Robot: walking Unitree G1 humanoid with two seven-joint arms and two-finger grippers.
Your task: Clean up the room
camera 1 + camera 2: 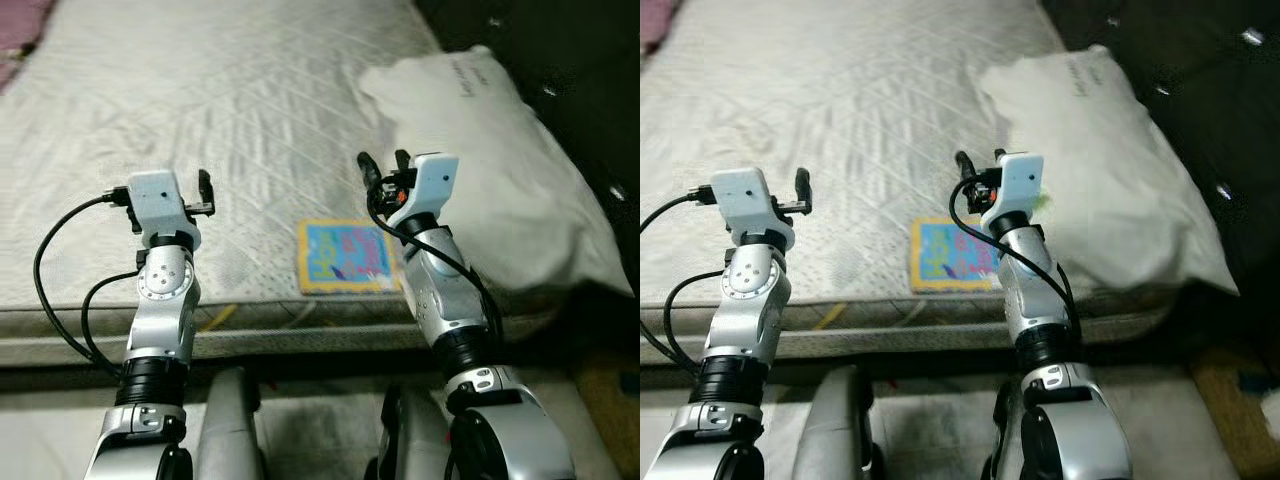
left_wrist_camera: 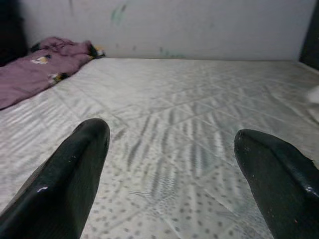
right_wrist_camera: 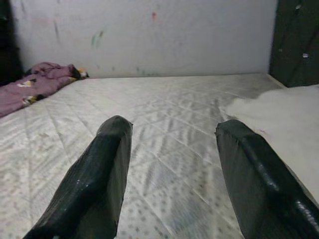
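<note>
A robot stands at the edge of a bare mattress, both arms raised over it. The step in hand looks like picking up the small colourful book, which lies flat near the mattress's front edge, between the two arms and closer to the right one. To do it well, prob. bring the right gripper back and down, since it now hovers beyond the book, w/ fingers spread wide and holding nothing. A flat thin thing on soft bedding is hard to pinch from above, so approach one edge at a low angle and press in a bit so a finger slips under. The left gripper hovers over bare mattress on the robot's left, also wide open and empty. The book is a small square w/ a yellow border and a blue cover w/ pink and green shapes; details too small to read. A white pillow lies on the robot's right, just beside the book. A purple blanket is bunched at the far corner by the wall.
</note>
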